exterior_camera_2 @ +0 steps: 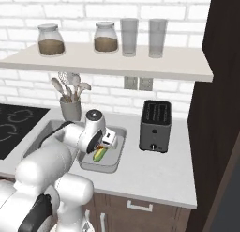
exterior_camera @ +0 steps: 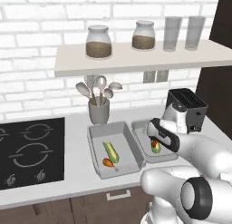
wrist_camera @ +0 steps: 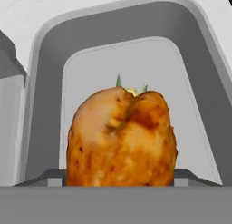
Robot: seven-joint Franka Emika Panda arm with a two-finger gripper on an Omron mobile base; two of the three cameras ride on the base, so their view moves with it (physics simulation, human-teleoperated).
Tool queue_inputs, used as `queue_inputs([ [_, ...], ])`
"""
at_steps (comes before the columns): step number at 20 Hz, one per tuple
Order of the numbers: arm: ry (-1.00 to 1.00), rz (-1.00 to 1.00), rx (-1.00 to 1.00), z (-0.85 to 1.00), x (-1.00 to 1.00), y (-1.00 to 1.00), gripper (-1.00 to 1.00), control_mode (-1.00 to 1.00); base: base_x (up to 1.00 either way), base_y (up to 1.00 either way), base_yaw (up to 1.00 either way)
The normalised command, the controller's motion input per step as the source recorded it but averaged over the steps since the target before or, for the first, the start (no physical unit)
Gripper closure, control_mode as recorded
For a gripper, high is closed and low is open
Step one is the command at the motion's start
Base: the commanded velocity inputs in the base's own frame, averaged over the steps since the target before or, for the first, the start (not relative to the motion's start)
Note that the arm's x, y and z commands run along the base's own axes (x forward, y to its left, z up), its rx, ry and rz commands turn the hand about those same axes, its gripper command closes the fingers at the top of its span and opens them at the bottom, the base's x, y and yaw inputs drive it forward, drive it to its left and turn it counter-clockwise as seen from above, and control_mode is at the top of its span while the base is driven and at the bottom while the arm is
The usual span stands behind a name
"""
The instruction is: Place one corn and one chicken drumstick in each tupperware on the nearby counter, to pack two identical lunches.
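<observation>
Drumstick at the pincer over the second tupperware; risk is a bad drop.

We see the counter (exterior_camera: 81, 182) carrying two tupperware: the larger tupperware (exterior_camera: 96, 148) already has a corn (exterior_camera: 111, 151) and a chicken drumstick (exterior_camera: 108, 163), while the smaller tupperware (exterior_camera_2: 117, 149) has its own corn (exterior_camera_2: 99, 155). The pincer (exterior_camera_2: 99, 143) hangs over it, jaws wide, with the second drumstick (wrist_camera: 121, 139) bulging between them; we judge it gripped, but contact isn't clear. Risk: released from up here, it could land on the corn and roll toward the rim.
</observation>
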Motion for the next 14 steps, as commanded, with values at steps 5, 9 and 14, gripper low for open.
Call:
queue_inputs([
  [5, 0.00, 0.00, 0.00, -0.40, 0.09, 0.00, -1.00, -1.00, 0.00, 0.00, 0.00],
  [9, 0.00, 0.00, 0.00, -0.01, -0.01, -0.06, -1.00, -1.00, 0.00, 0.00, 0.00],
  [14, -0.06, 0.00, 0.00, 0.25, -0.51, -0.16, -1.00, -1.00, 0.00, 0.00, 0.00],
])
